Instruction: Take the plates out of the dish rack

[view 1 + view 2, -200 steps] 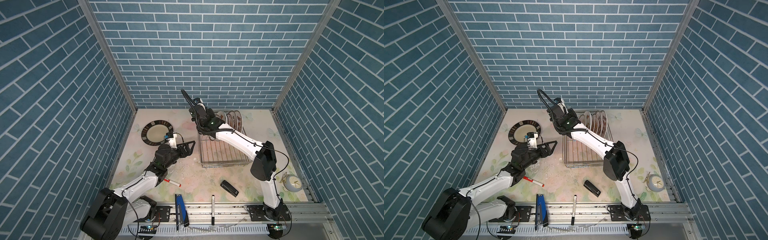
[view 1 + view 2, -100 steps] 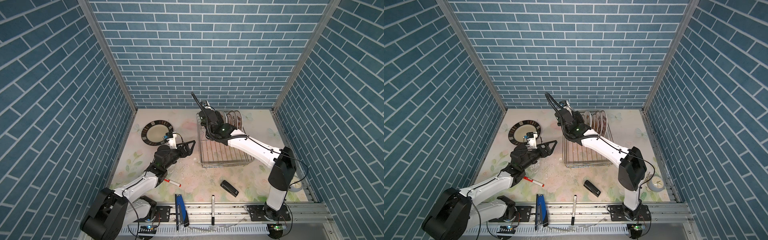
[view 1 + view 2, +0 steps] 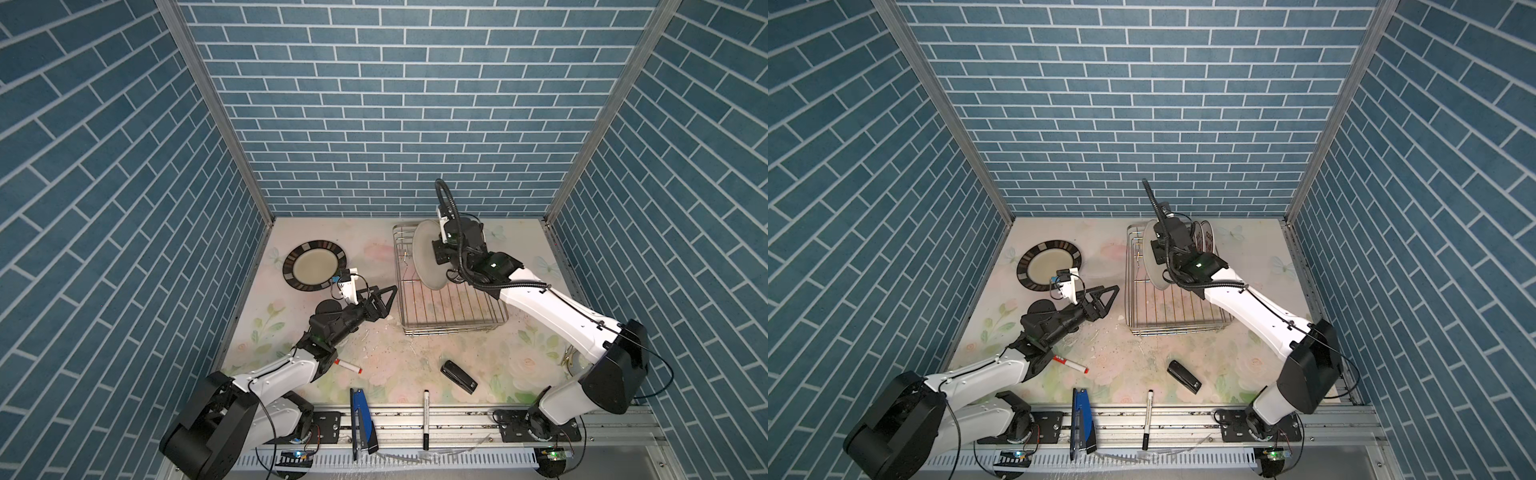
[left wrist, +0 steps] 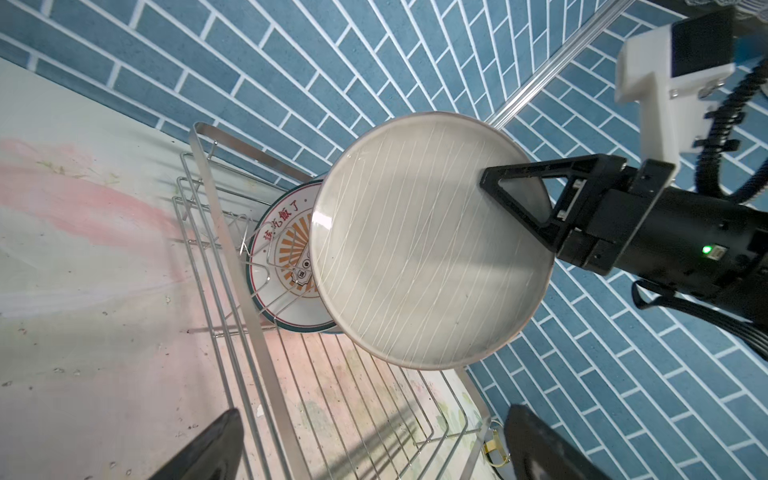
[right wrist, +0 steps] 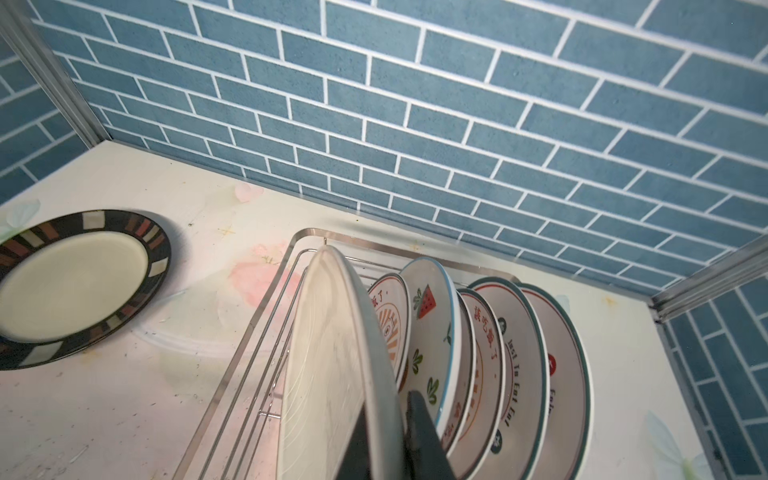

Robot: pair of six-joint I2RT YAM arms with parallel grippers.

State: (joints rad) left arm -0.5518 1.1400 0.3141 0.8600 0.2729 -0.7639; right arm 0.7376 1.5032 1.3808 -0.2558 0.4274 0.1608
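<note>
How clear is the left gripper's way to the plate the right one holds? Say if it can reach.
Probably yes. The left gripper, open, points at the plate, held on edge over the rack by the right gripper. Nothing stands between them; the rack's rail lies lower.

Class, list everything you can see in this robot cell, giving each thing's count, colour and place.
striped plate: one, pale grey, thin white lines, held on edge over the dish rack
printed plates: six visible, white with printed designs, upright at the rack's far end
dark-rimmed plate: one, cream centre, flat on the table left of the rack
dish rack: one, silver wire, table's right half
red-capped marker: one, white, table's front left
stapler: one, black, in front of the rack
pen: one, white with a black cap, front rail
blue tool: one, blue and black, front rail
left pincer: one, black, open and empty, beside the rack
right pincer: one, black, shut on the striped plate's rim
</note>
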